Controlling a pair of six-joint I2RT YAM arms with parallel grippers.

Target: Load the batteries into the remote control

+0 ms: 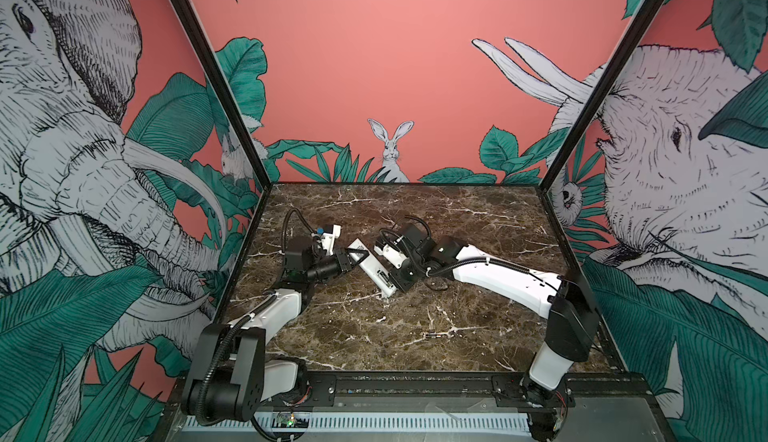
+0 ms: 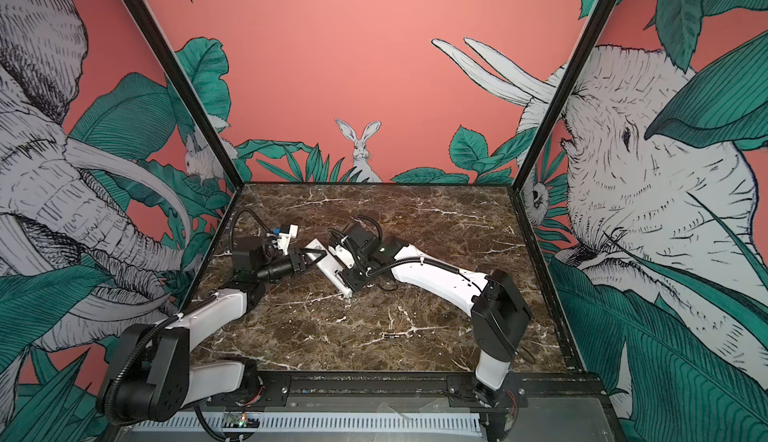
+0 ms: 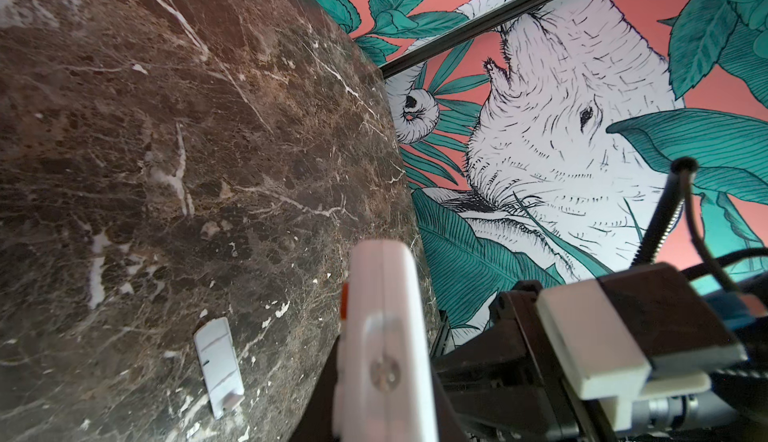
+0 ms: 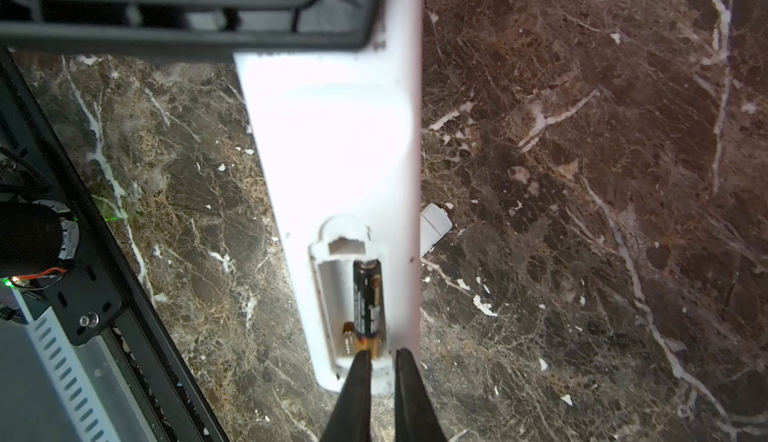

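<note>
The white remote control (image 1: 371, 270) (image 2: 328, 269) is held, back up, above the marble table. My left gripper (image 1: 354, 259) (image 3: 386, 398) is shut on its far end, one finger on the back, the other on the button face. The battery compartment at the near end is uncovered, and one dark battery (image 4: 368, 298) lies in its slot; the slot beside it is empty. My right gripper (image 4: 382, 355) (image 1: 390, 285) points at that end of the compartment, its fingertips a narrow gap apart with nothing between them. A second battery (image 1: 432, 335) (image 2: 390, 336) lies loose on the table, nearer the front.
The small flat white cover piece (image 3: 218, 367) (image 4: 434, 224) lies on the marble beside the remote. A black frame rail (image 1: 415, 382) runs along the table's front edge. Printed walls close in the sides and back.
</note>
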